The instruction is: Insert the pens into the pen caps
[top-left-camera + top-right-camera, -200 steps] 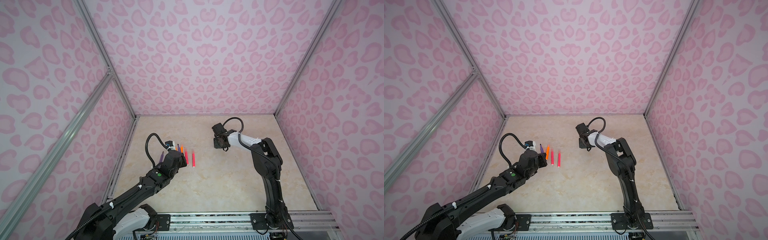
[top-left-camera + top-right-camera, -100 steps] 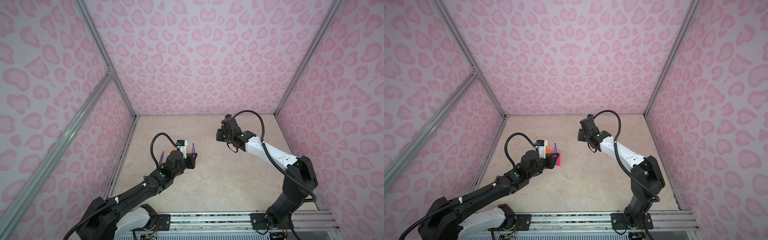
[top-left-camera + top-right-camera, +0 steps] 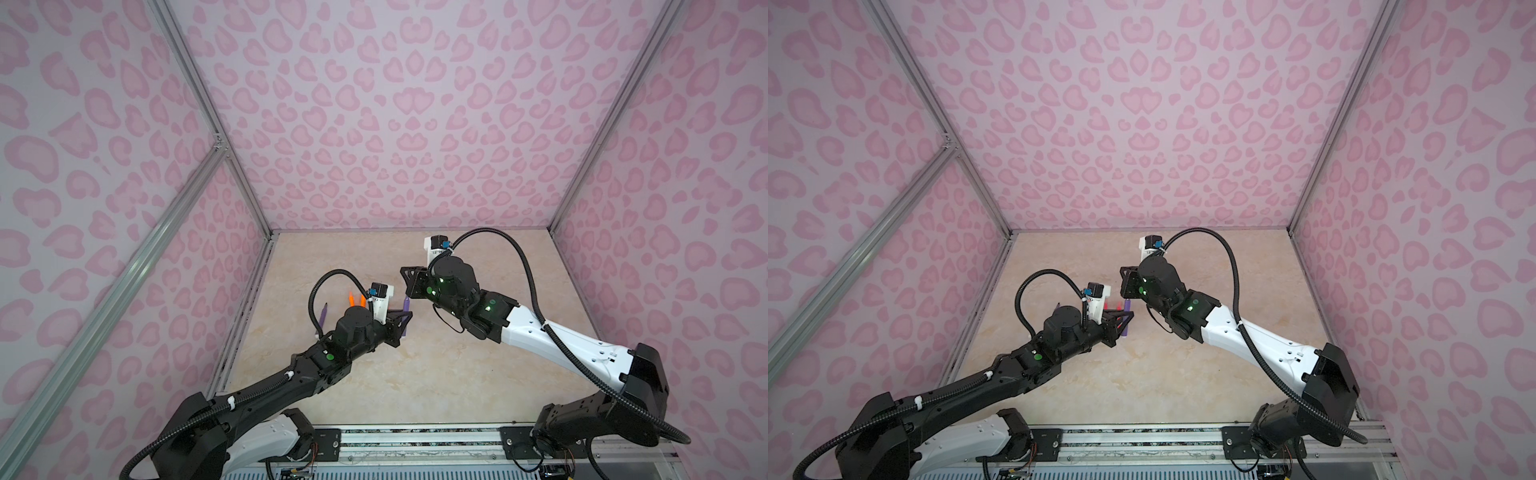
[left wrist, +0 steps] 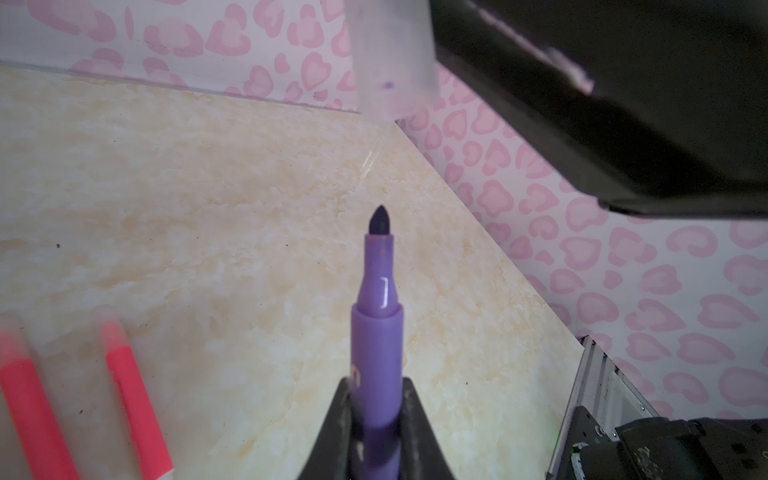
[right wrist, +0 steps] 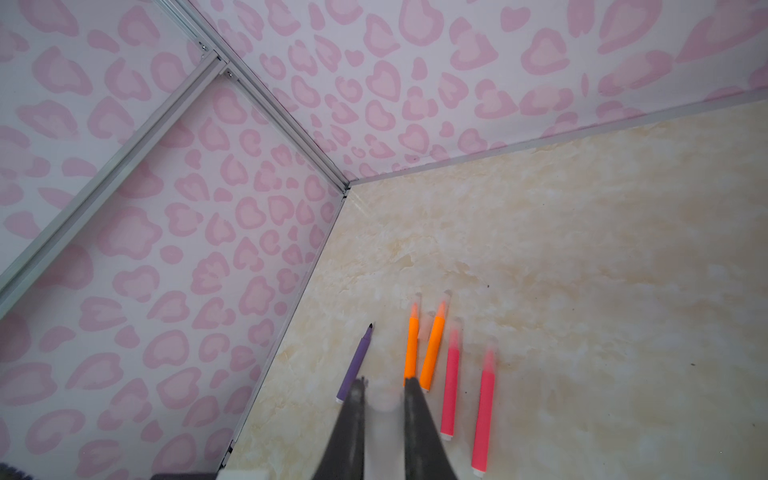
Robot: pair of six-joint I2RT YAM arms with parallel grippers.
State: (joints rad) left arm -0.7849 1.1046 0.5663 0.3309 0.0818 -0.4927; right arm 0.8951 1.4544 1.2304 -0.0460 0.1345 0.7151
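Pen [image 4: 376, 316] juts from left tool [image 4: 376, 384], tip near cap [image 4: 390, 54].

I count two purple pens [image 4: 376, 332] [image 5: 356, 361], two orange pens [image 5: 412, 349] [image 5: 432, 353], two pink-red pens [image 5: 451, 390] [image 5: 484, 411]: six in all. Of clear caps [image 4: 390, 54], five (four faint ones sit on orange and pink-red tips).

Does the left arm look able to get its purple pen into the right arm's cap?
Probably yes: only open air lies between the held purple pen and the clear cap, roughly in line.
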